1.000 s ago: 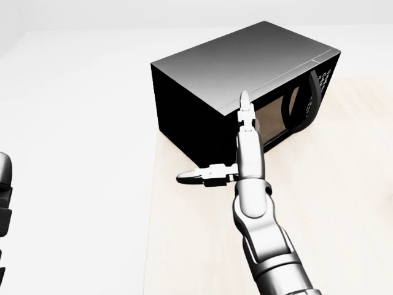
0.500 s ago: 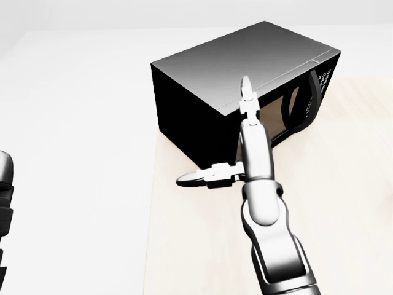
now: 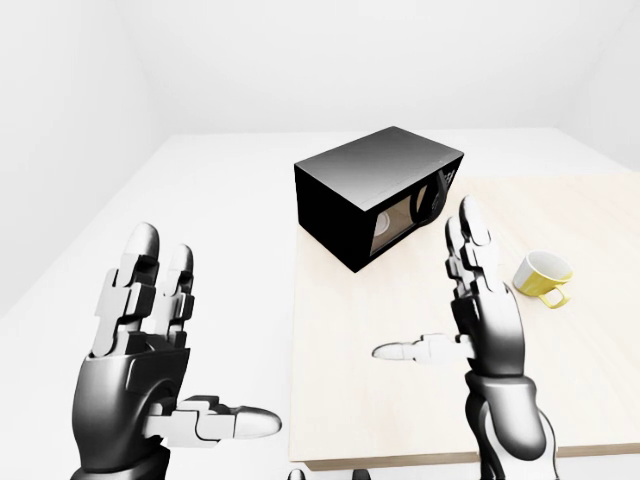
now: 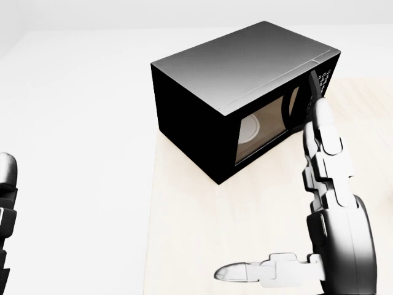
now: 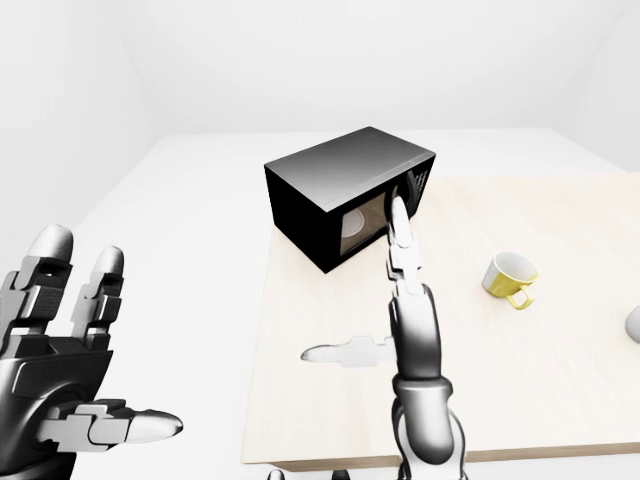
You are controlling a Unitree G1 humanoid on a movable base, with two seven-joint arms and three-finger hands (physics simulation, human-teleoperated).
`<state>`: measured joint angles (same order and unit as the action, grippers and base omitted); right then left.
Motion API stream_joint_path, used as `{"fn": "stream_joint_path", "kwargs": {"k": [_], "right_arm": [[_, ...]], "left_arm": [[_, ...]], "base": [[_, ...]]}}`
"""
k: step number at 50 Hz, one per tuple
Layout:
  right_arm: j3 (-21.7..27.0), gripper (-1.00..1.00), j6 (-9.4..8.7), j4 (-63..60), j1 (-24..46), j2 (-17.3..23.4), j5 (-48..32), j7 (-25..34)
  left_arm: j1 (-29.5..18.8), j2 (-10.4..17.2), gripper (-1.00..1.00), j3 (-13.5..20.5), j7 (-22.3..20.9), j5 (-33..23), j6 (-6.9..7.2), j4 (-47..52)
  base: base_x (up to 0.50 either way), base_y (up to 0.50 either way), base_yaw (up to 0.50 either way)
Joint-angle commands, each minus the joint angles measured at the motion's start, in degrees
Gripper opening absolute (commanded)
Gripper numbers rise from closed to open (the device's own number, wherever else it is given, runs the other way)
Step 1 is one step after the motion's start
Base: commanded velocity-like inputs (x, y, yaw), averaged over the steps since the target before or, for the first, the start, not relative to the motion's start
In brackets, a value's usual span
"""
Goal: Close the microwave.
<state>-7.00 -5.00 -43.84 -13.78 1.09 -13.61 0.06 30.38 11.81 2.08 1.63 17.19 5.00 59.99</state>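
The black microwave (image 4: pixel 239 67) stands on the light wooden table (image 4: pixel 202 239), at the top centre of the head view. Its door, with a glass window (image 4: pixel 261 132) and a dark handle (image 4: pixel 314 92), lies flush with the body. My right hand (image 4: pixel 276 196) is open at the lower right of the head view. Its fingers (image 4: pixel 325 153) point up beside the door's handle end without touching it, and the thumb sticks out to the left. My left hand (image 3: pixel 200 330) is open too, raised at the lower left of the left-eye view, off the table's left side.
A yellow mug (image 3: pixel 543 275) stands on the table to the right of the microwave. A grey object (image 5: pixel 634 325) peeks in at the right edge of the right-eye view. The table's left edge (image 3: pixel 296 330) runs below the microwave's left corner.
My right hand has drawn back from the microwave door, down and to the right in the head view, uncovering the window. The microwave has not moved.
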Motion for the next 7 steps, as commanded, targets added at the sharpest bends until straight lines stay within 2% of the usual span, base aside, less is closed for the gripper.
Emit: {"fn": "stream_joint_path", "kwargs": {"k": [1, 7], "right_arm": [[-0.7, 1.00, 0.00, -7.0, -6.5, 0.9, 0.2, 0.8], [-1.0, 1.00, 0.00, -7.3, -6.8, 1.1, 0.5, 0.7]], "left_arm": [[-0.5, 0.0, 1.00, 0.1, 0.2, 0.1, 0.00, 0.0], [-0.2, 0.0, 1.00, -0.6, 0.2, -0.6, 0.00, 0.0]], "base": [[0.00, 0.00, 0.00], [0.00, 0.00, 0.00]]}}
